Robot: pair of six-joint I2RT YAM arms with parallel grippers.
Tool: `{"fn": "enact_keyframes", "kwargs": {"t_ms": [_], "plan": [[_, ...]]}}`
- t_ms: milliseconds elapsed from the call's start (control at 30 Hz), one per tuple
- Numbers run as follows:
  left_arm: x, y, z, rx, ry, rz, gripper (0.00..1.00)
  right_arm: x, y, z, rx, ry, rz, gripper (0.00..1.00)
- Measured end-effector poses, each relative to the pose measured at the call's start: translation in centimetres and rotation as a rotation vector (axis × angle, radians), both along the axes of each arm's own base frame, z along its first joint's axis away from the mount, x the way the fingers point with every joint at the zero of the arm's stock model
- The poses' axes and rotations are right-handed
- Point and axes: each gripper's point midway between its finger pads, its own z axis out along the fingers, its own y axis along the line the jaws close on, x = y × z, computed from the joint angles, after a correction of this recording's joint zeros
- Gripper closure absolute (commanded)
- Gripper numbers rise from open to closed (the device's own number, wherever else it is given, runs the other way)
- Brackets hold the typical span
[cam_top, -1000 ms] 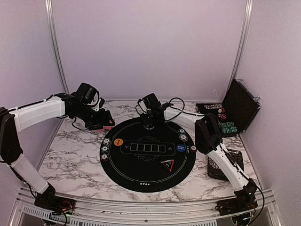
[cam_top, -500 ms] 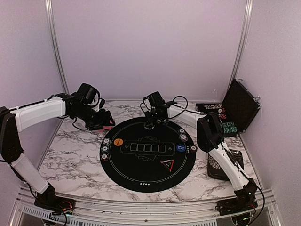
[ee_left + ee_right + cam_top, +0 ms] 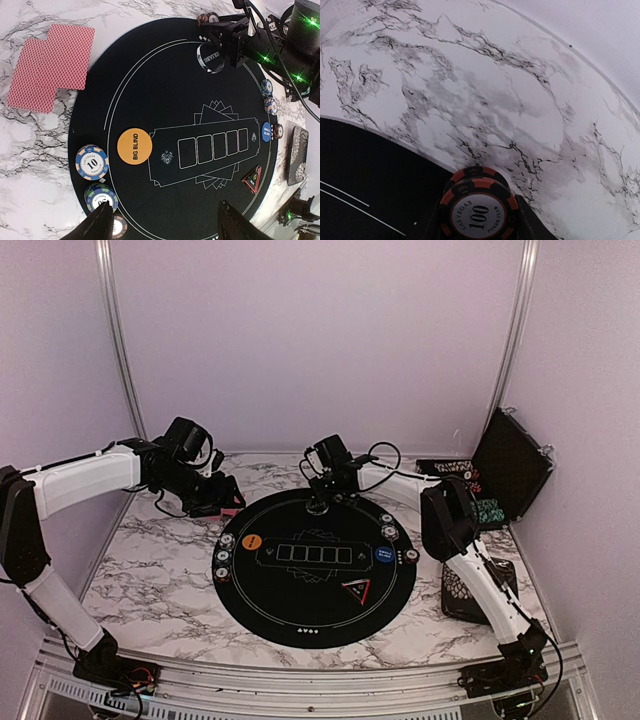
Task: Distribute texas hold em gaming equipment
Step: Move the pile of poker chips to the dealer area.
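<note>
so the right pincer (image 3: pixel 322 500) is clamped on the orange-black 100 chip stack (image 3: pixel 478 212), wedged right between its fingers at the mat (image 3: pixel 365 170) far rim. left pincer (image 3: pixel 165 227) hangs released, pink-backed cards (image 3: pixel 52 65) lying beside the mat.

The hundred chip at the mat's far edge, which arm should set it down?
Right: the right gripper clasps the 100 chip at the mat's far edge; the left gripper hangs open and empty, off to the left.
</note>
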Motion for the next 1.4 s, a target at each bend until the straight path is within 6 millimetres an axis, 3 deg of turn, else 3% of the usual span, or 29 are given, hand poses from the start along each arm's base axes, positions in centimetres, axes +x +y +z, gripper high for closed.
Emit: {"fn": "enact_keyframes", "kwargs": {"t_ms": [700,967,1300,1400], "plan": [[0.0,0.0,0.0,0.000,0.000,0.000,0.28,-0.7,-0.5,0.1,-0.019,0.027,0.001,0.81],[0.0,0.0,0.0,-0.001,0.001,0.001,0.28,-0.7,-0.4,0.0,-0.016,0.029,0.004,0.69],[0.1,0.0,-0.5,0.004,0.012,0.003,0.28,-0.8,0.2,0.5,0.007,0.031,0.033,0.36],[0.1,0.0,-0.6,0.005,0.013,0.003,0.28,-0.6,0.5,1.1,0.018,0.021,0.037,0.32]]}}
